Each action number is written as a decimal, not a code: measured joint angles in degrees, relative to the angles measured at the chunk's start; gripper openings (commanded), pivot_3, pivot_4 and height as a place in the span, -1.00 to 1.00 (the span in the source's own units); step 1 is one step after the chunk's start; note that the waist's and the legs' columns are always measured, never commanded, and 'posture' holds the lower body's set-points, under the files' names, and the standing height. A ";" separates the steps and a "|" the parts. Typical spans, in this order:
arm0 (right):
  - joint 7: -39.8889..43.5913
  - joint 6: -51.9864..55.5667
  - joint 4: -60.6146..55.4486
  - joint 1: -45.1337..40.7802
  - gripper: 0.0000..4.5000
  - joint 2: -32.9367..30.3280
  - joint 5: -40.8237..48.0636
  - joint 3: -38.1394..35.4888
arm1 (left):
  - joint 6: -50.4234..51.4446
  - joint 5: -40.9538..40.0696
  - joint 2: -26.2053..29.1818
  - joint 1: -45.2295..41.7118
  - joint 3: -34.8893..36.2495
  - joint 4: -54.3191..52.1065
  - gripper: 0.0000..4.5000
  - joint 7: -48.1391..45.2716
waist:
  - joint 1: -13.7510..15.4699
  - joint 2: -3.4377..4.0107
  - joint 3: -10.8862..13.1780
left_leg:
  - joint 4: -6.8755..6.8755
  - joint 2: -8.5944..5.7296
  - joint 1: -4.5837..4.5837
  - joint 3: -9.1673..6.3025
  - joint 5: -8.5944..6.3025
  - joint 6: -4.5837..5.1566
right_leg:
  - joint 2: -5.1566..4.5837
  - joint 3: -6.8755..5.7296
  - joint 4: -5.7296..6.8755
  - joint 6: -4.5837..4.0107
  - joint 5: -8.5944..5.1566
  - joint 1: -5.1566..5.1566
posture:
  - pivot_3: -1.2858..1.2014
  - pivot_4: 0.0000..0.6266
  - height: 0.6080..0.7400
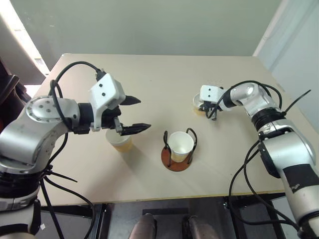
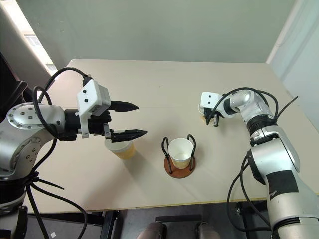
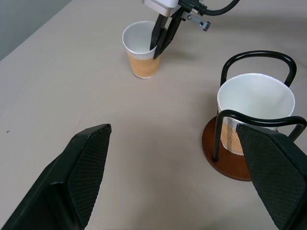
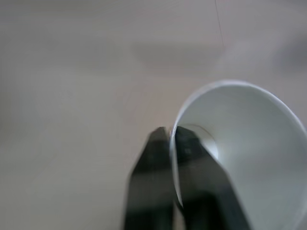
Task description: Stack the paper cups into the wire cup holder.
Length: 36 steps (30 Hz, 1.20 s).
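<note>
Three paper cups sit on the tan table [image 1: 149, 79]. One cup [image 1: 181, 145] stands upright inside the wire cup holder [image 1: 178, 160], a little right of the frame's middle and toward the lower part in my head views, its white inside facing up between the black wire loops on the reddish-brown base. A second cup [image 1: 118, 141] stands on the table just left of the holder, partly hidden under my left gripper [image 1: 135, 115]. That gripper hangs above it with its two black fingers spread wide, holding nothing. The third cup [image 3: 142, 49] is in the upper right of the table, well apart from the holder. My right gripper [image 3: 159, 44] is pinched tight on its rim, one finger inside the cup and one outside against the ribbed wall. The cup's base rests on the table.
</note>
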 measured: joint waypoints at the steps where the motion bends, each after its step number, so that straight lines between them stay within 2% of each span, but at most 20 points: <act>1: 0.54 -0.31 -0.15 0.00 -0.98 -0.05 0.01 -0.19 | -0.13 0.01 0.00 -0.02 -0.01 0.10 1.00 -0.07 | 0.00 0.00 0.00 | 0.00 0.00 0.00 0.00 0.00 0.00 | 0.00 0.00 0.00 0.00 0.00 0.00 | 0.03 -0.52 1.00; 5: 6.44 -0.62 -4.18 0.00 -0.98 -1.72 2.59 -2.48 | -0.73 -0.84 0.15 -0.16 0.03 0.45 1.00 -2.29 | 0.00 0.06 0.04 | 0.00 -0.02 -0.11 0.00 0.01 -0.01 | 0.00 0.00 0.00 0.01 0.02 -0.07 | 0.03 -0.52 1.00; 8: 14.99 4.20 -15.75 -0.12 -0.98 -5.29 9.34 -6.75 | -1.35 -2.89 1.13 -0.16 0.60 0.54 1.00 -5.62 | 0.00 0.07 0.04 | -0.03 0.00 -0.19 0.02 0.03 -0.05 | 0.03 -0.01 0.03 0.01 0.03 -0.10 | 0.03 -0.52 1.00; 14: 26.16 28.07 -50.33 2.10 -0.98 -11.73 25.55 -12.93 | -1.75 -8.08 3.87 -0.14 5.74 3.15 1.00 -11.22 | -0.04 0.07 0.04 | -0.08 0.13 -0.19 -0.01 0.00 -0.11 | 0.25 0.03 -0.14 -0.04 -0.01 -0.06 | 0.03 -0.52 1.00; 19: 28.97 42.06 -68.63 7.24 -0.98 -13.80 35.39 -13.04 | -2.53 -9.10 7.53 2.43 6.92 4.87 1.00 -16.34 | -0.26 0.07 0.04 | 0.10 0.13 -0.05 0.01 0.06 -0.15 | 0.29 0.16 -0.15 -0.05 -0.02 -0.05 | 0.03 -0.52 1.00; 24: 29.16 44.26 -76.77 10.39 -0.98 -15.74 38.12 -9.09 | -4.40 -8.49 9.71 3.52 6.39 5.51 1.00 -19.88 | -0.33 0.07 0.05 | 0.07 0.18 0.04 -0.02 0.30 -0.10 | 0.31 0.14 0.02 -0.24 0.12 -0.04 | 0.03 -0.52 1.00; 28: 29.17 43.21 -77.92 11.83 -0.98 -16.96 38.28 -6.71 | -5.52 -7.26 9.80 3.72 4.88 6.22 1.00 -19.98 | -0.62 0.07 0.04 | 0.05 0.19 0.08 -0.03 0.14 0.46 | 0.32 0.14 0.03 -0.58 0.29 -0.05 | 0.03 -0.52 1.00; 36: 29.17 39.05 -77.70 13.60 -0.98 -17.56 37.51 -1.54 | -5.79 -6.88 9.72 5.09 4.47 5.85 1.00 -19.68 | -1.09 0.07 0.04 | 0.05 0.21 0.10 -0.04 0.35 0.61 | 0.36 0.14 0.02 -0.83 0.48 -0.05 | 0.03 -0.52 1.00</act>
